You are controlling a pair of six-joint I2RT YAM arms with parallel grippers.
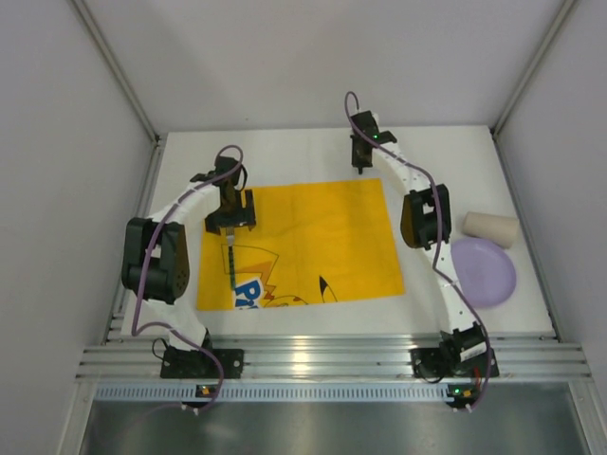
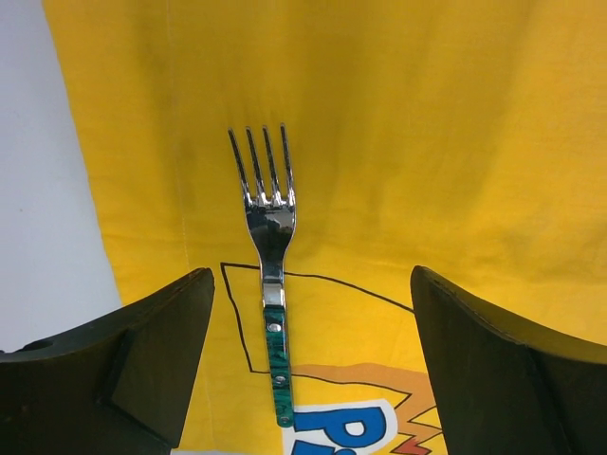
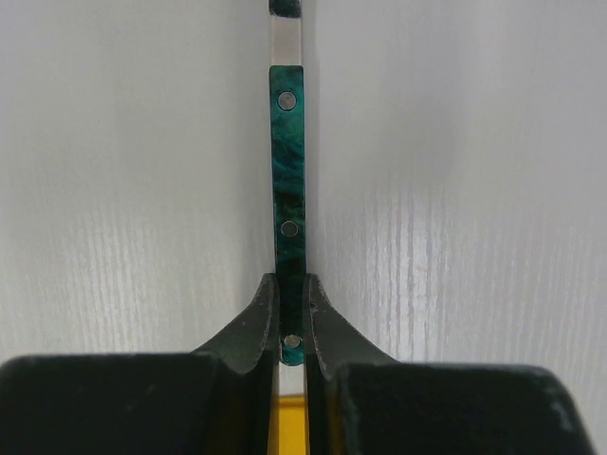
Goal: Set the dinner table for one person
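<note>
The dinner table (image 1: 285, 152) is a white tabletop with a yellow printed placemat (image 1: 313, 246) on it. A fork (image 2: 270, 265) with a green riveted handle lies flat on the mat's left part, also in the top view (image 1: 230, 263). My left gripper (image 2: 311, 275) is open above it, with the fork between the fingers, nearer the left one. My right gripper (image 3: 292, 303) is shut on the end of a green-handled utensil (image 3: 288, 161) over the white tabletop at the mat's far edge (image 1: 360, 166). The utensil's head is out of view.
A purple plate (image 1: 484, 270) lies on the table right of the mat, partly under the right arm. A beige cup (image 1: 489, 227) lies on its side behind it. A ribbed aluminium rail (image 1: 313, 360) runs along the near edge. Grey walls enclose the table.
</note>
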